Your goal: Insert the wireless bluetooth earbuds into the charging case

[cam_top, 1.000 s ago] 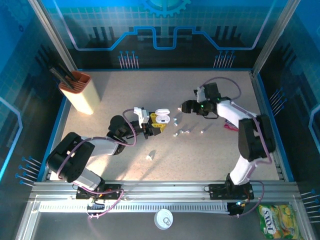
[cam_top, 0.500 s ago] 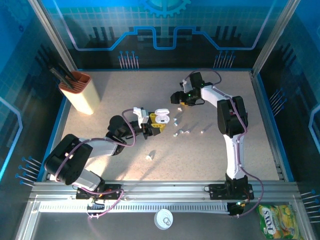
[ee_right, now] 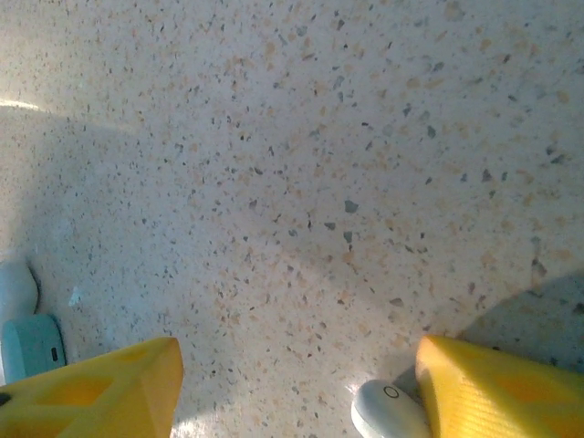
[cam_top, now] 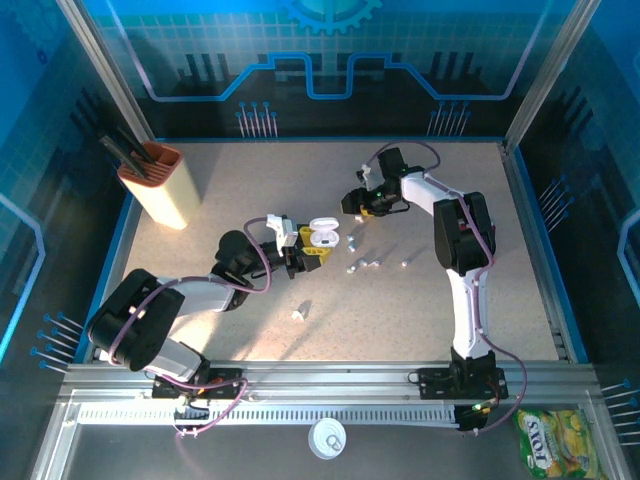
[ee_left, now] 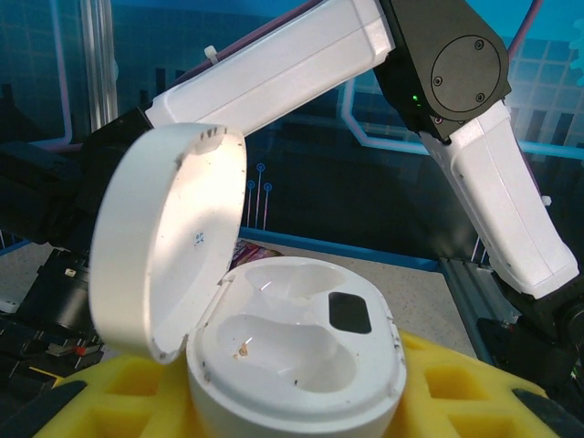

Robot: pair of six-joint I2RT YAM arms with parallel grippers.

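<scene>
White earbud (ee_right: 388, 411), likely slick, featherlight, at five o'clock of spread right tool (ee_right: 299, 370): pinch body gently; left tool (cam_top: 312, 250) clamping case (ee_left: 301, 365).

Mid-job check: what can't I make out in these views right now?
- Right wrist view: earbud beside the right gripper's finger, cut off by the bottom edge; contact unclear.
- Right wrist view: teal object, cut by the left edge; unidentifiable.
- Top view: loose earbuds, too small to tell orientation.
</scene>
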